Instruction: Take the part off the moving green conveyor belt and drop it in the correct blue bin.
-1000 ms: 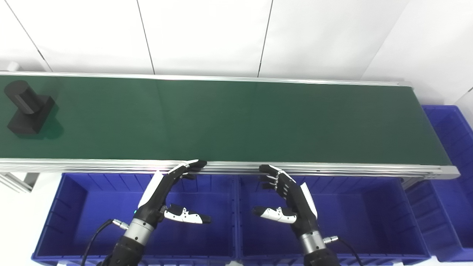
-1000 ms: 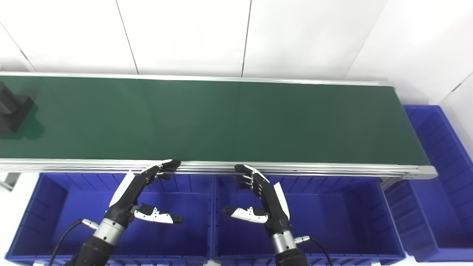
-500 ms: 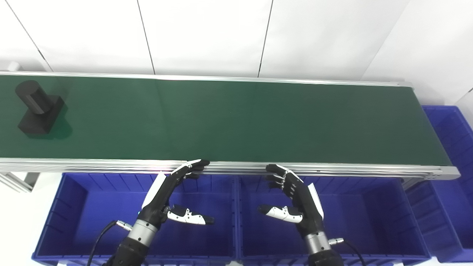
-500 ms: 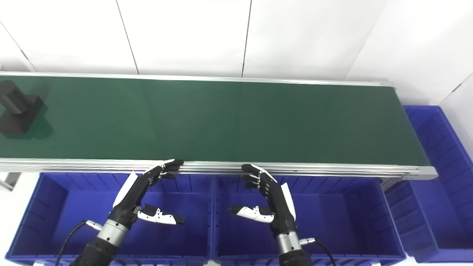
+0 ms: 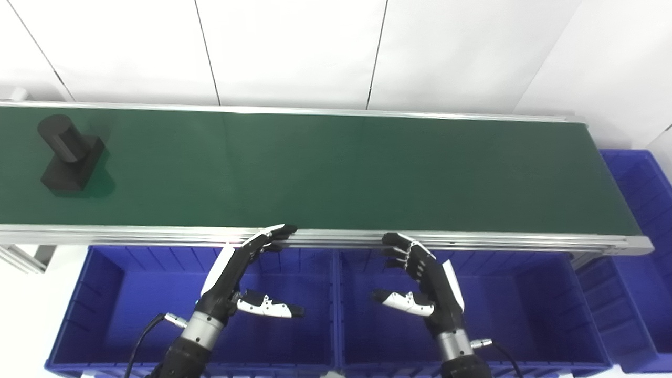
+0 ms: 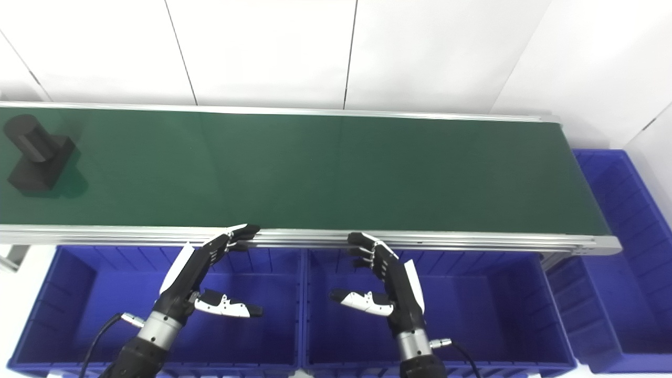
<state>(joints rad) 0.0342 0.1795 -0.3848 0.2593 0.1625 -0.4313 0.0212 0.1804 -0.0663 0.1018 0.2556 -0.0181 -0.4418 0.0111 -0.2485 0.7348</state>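
At the belt's (image 5: pixel 336 168) far left I see the matte black part (image 5: pixel 71 156), a cylinder on a block leaning up-left, while my left hand (image 5: pixel 239 281) and right hand (image 5: pixel 422 281) hover empty, fingers spread, over the blue bins (image 5: pixel 121 294).

One green conveyor belt (image 5: pixel 336 168) runs from left to right across the scene, and one black part (image 5: pixel 68 155), a block with a cylinder on top, rides on it at the far left. Three blue bins are in view: a left bin (image 5: pixel 121 294) and a middle bin (image 5: pixel 530 299) side by side along the near edge of the belt, and a third bin (image 5: pixel 643 178) at the right end. Two robot hands are counted, the left robot hand (image 5: pixel 241 283) and the right robot hand (image 5: pixel 425 281), each empty with fingers spread.
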